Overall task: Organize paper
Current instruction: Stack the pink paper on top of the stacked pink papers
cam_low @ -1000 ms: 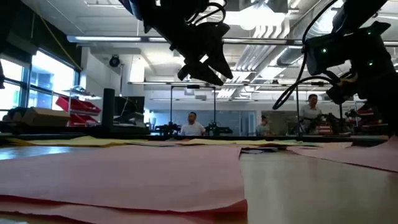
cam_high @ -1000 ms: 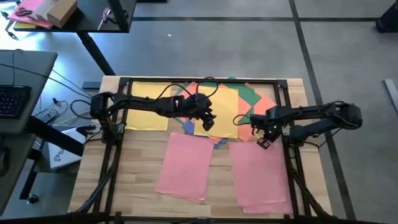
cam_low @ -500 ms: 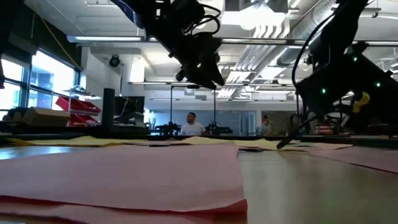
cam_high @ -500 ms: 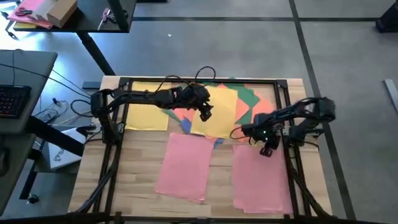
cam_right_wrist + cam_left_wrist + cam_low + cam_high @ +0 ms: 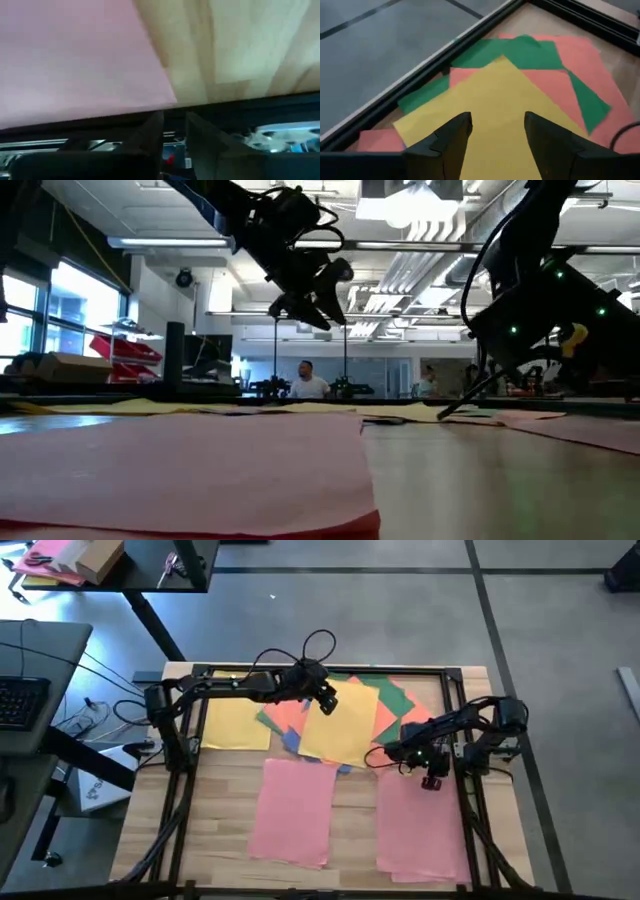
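Coloured paper sheets lie flat across the wooden table [image 5: 215, 795]. A tilted yellow sheet [image 5: 338, 725] tops a fanned heap of orange [image 5: 425, 705], green [image 5: 398, 692] and blue [image 5: 290, 740] sheets at the far middle; another yellow sheet [image 5: 232, 715] lies far left. Two pink stacks [image 5: 295, 810] [image 5: 420, 825] lie side by side near the front.

The left gripper [image 5: 326, 700] hangs above the heap, fingers [image 5: 447, 142] spread apart and empty. Since a second ago it has drawn back toward the far edge. The right gripper [image 5: 432, 778] has folded inward to the pink stack's far edge, fingers [image 5: 152, 135] narrowly parted.
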